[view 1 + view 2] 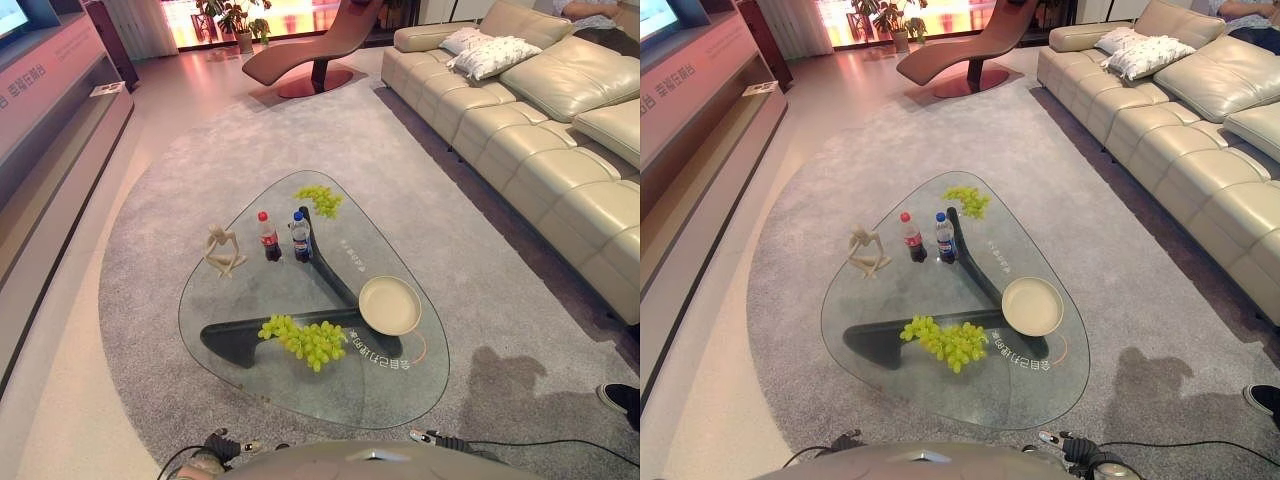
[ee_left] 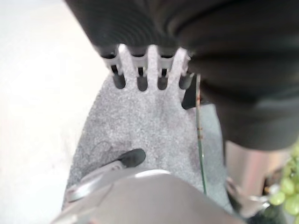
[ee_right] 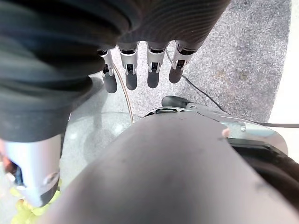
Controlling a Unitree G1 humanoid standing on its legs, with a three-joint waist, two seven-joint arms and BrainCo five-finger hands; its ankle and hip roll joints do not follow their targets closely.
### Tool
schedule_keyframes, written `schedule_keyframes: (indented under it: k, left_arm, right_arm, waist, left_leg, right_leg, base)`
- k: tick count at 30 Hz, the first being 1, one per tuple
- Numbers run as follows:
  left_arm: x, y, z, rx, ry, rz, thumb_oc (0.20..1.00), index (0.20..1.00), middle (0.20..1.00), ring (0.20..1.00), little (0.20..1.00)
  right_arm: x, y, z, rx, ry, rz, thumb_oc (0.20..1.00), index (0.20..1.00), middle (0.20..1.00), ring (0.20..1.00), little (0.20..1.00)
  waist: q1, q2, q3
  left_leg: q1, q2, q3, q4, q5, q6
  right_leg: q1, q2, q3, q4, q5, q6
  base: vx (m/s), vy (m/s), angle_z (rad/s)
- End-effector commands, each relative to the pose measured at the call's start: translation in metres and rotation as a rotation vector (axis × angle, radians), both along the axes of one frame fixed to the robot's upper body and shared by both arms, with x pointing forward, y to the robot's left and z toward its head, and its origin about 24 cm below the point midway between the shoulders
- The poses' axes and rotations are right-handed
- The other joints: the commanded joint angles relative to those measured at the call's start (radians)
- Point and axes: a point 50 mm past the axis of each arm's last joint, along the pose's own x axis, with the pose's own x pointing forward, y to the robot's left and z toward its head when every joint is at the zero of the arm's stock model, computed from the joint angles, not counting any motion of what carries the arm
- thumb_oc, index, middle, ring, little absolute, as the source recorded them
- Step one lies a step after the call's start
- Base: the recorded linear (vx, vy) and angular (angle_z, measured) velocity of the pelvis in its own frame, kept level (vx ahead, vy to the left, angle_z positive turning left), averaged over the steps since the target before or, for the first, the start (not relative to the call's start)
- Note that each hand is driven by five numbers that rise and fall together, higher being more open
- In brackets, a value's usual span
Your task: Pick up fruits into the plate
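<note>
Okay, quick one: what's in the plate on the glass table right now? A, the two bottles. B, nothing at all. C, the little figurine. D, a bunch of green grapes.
B: the plate sits bare near the table's right edge, with the closer grape bunch lying on the glass beside it, and the bottles and figurine standing farther back.

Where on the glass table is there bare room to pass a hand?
Bare glass lies left of the near grapes below the figurine, and along the near edge under the plate. The middle is crowded by two bottles; far grapes fill the far tip.
</note>
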Motion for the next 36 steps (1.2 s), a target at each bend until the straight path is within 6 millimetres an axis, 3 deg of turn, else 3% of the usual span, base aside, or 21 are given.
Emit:
schedule_keyframes:
  k: [1,8,16,23,26,27,28,32,34,36]
  left_arm:
    - [0.036,0.004,0.009,0.040,-0.111,-0.068,1.000,1.000,1.000,1.000,1.000]
    - [0.027,0.009,0.007,0.078,-0.024,-0.073,1.000,1.000,1.000,1.000,1.000]
    - [0.034,0.008,0.009,0.136,-0.045,-0.157,1.000,1.000,1.000,1.000,1.000]
    - [0.088,-0.004,0.029,0.201,-0.306,-0.290,1.000,1.000,1.000,1.000,1.000]
    - [0.128,-0.006,0.052,0.263,-0.493,-0.332,1.000,1.000,1.000,1.000,1.000]
    - [0.128,-0.006,0.052,0.263,-0.493,-0.332,1.000,1.000,1.000,1.000,1.000]
    - [0.154,-0.005,0.072,0.315,-0.611,-0.358,1.000,1.000,1.000,1.000,1.000]
    - [0.194,0.004,0.112,0.401,-0.799,-0.369,1.000,1.000,1.000,1.000,1.000]
    - [0.222,0.019,0.149,0.501,-0.922,-0.400,1.000,1.000,1.000,1.000,1.000]
    - [0.236,0.027,0.172,0.564,-0.988,-0.423,1.000,1.000,1.000,1.000,1.000]
  right_arm:
    - [0.032,0.024,0.002,0.075,-0.077,0.022,1.000,1.000,1.000,1.000,1.000]
    - [0.035,0.023,0.002,0.071,-0.076,0.027,1.000,1.000,1.000,1.000,1.000]
    - [0.041,0.024,0.004,0.073,-0.097,0.052,1.000,1.000,1.000,1.000,1.000]
    - [0.074,0.021,0.015,0.077,-0.193,0.059,1.000,1.000,1.000,1.000,1.000]
    - [0.094,0.016,0.025,0.077,-0.264,0.062,1.000,1.000,1.000,1.000,1.000]
    - [0.094,0.016,0.025,0.077,-0.264,0.062,1.000,1.000,1.000,1.000,1.000]
    - [0.107,0.011,0.032,0.073,-0.309,0.067,1.000,1.000,1.000,1.000,1.000]
    - [0.128,0.002,0.047,0.065,-0.395,0.073,1.000,1.000,1.000,1.000,1.000]
    - [0.142,-0.001,0.057,0.073,-0.462,0.066,1.000,1.000,1.000,1.000,1.000]
    - [0.149,-0.003,0.063,0.078,-0.496,0.057,1.000,1.000,1.000,1.000,1.000]
  waist:
    - [0.019,-0.043,0.067]
    - [0.016,-0.043,0.078]
    - [0.007,-0.040,0.104]
    - [-0.010,-0.029,0.197]
    - [-0.024,-0.015,0.257]
    - [-0.024,-0.015,0.257]
    - [-0.036,-0.003,0.295]
    - [-0.058,0.020,0.362]
    - [-0.069,0.028,0.402]
    - [-0.075,0.032,0.422]
  left_leg:
    - [0.059,-0.107,-0.019,0.018,-0.147,0.059]
    - [0.057,-0.105,-0.016,0.019,-0.145,0.059]
    - [0.034,-0.099,-0.006,0.024,-0.139,0.056]
    - [-0.050,-0.085,0.003,0.038,-0.111,0.051]
    - [-0.102,-0.081,0.000,0.050,-0.091,0.047]
    - [-0.103,-0.081,0.001,0.050,-0.091,0.047]
    - [-0.135,-0.079,-0.003,0.059,-0.079,0.044]
    - [-0.190,-0.084,-0.011,0.072,-0.061,0.037]
    - [-0.243,-0.087,-0.015,0.090,-0.049,0.033]
    - [-0.271,-0.090,-0.015,0.103,-0.045,0.031]
  right_leg:
    - [0.008,-0.028,0.083,0.072,-0.069,0.031]
    - [0.005,-0.025,0.089,0.069,-0.066,0.030]
    - [-0.024,-0.024,0.103,0.070,-0.058,0.031]
    - [-0.128,-0.014,0.124,0.093,-0.040,0.023]
    - [-0.189,-0.007,0.138,0.120,-0.035,0.013]
    - [-0.190,-0.007,0.138,0.120,-0.035,0.013]
    - [-0.229,0.000,0.147,0.143,-0.036,0.006]
    - [-0.300,0.009,0.172,0.186,-0.041,-0.002]
    - [-0.363,0.014,0.183,0.221,-0.041,-0.007]
    - [-0.397,0.018,0.189,0.242,-0.042,-0.009]
  base:
    - [0.00,0.000,0.00]
    - [0.00,0.000,0.00]
    - [-0.01,-0.003,0.00]
    - [-0.09,-0.024,-0.04]
    - [-0.09,0.004,-0.04]
    - [-0.10,0.044,-0.04]
    - [-0.07,0.055,-0.03]
    - [-0.09,0.067,-0.16]
    - [-0.11,0.028,-0.18]
    - [-0.07,0.014,-0.18]
